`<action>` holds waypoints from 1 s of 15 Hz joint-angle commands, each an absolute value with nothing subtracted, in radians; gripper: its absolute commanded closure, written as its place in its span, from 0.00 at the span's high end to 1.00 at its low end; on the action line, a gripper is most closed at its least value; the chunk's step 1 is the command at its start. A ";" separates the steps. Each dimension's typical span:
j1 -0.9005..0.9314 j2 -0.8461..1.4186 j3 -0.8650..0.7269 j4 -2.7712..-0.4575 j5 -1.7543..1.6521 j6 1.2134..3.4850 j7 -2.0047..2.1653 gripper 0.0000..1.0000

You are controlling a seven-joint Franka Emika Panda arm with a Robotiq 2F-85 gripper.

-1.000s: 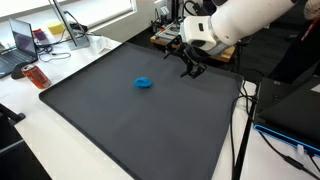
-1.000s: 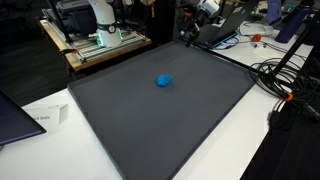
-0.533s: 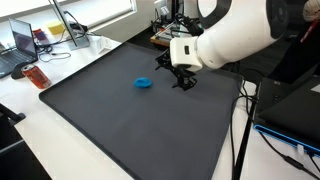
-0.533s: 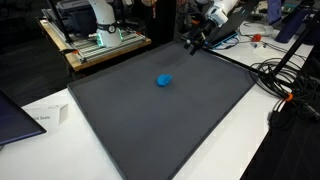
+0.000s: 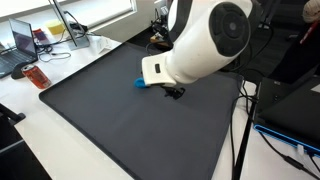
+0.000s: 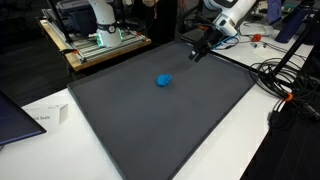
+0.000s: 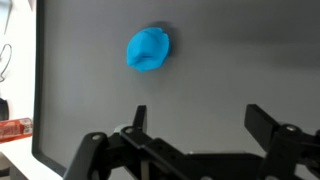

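The small blue lump (image 6: 164, 80) lies alone on the dark worktop (image 6: 150, 135), near its middle and somewhat toward the far corner. The pincer (image 6: 200, 52) hovers above that corner, apart from the lump, jaws spread wide and holding nothing.

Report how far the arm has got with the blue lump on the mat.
Done: nothing visible; the blue lump lies free on the dark mat. In hand: the gripper hovers open, apart from it, holding nothing. Left: any contact or grasp, not yet made.
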State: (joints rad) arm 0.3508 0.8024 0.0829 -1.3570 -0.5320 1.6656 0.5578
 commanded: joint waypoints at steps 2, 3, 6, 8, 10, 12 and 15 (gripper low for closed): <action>0.327 0.892 0.034 -1.197 -0.402 1.599 0.442 1.00; 0.319 0.904 0.026 -1.177 -0.384 1.590 0.424 1.00; 0.290 0.932 0.013 -1.127 -0.332 1.566 0.376 1.00; 0.267 0.945 0.005 -1.101 -0.299 1.551 0.360 1.00; 0.241 0.955 -0.001 -1.080 -0.266 1.542 0.347 1.00; 0.211 0.965 -0.005 -1.060 -0.232 1.530 0.333 1.00; 0.160 0.974 -0.006 -1.045 -0.175 1.524 0.314 1.00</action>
State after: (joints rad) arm 0.2020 0.9436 -0.0054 -1.1041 -0.2491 1.5579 0.3530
